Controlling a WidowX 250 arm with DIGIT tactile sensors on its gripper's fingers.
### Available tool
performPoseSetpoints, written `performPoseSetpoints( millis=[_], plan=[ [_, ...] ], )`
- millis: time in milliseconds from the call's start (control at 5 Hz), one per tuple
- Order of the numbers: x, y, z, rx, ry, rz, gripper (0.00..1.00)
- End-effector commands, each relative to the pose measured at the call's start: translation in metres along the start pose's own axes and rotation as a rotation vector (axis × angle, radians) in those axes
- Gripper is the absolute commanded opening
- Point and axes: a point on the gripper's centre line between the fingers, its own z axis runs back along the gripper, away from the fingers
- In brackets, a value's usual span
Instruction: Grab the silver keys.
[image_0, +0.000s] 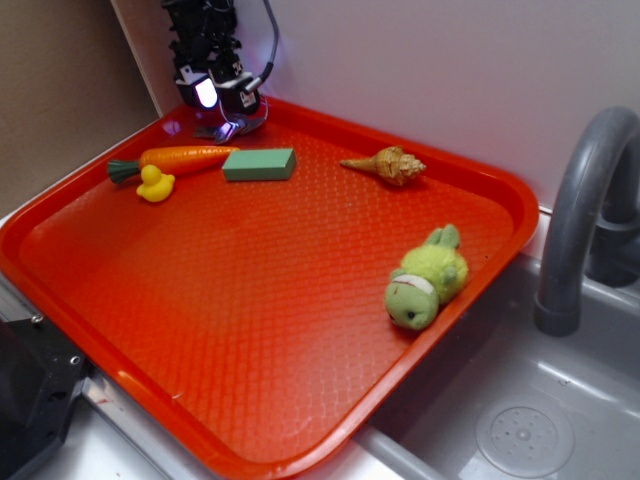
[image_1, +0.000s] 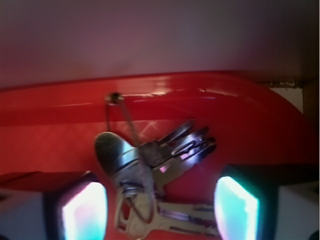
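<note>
The silver keys lie flat on the red tray near its far rim, with their thin wire ring reaching up to the rim. In the exterior view the keys show as a small grey patch at the tray's far left corner. My gripper is open, low over the tray, with one glowing finger pad left of the keys and the other pad to their right. The keys lie between the pads, apart from both. In the exterior view the gripper hangs straight down over the keys.
On the tray lie a carrot, a yellow duck, a green block, a shell-like toy and a green plush frog. The wall stands just behind the gripper. A grey faucet and sink are at right.
</note>
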Motion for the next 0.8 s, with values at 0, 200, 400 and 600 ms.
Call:
performPoseSetpoints(
  millis=[0, 200, 400, 600],
  plan=[
    [0.014, -0.008, 0.019, 0.045, -0.072, -0.031, 0.0],
    [0.013, -0.01, 0.021, 0.054, -0.072, -0.038, 0.0],
    [0.012, -0.014, 0.021, 0.06, -0.058, -0.041, 0.0],
    [0.008, -0.024, 0.033, 0.102, -0.048, -0.029, 0.0]
  ],
)
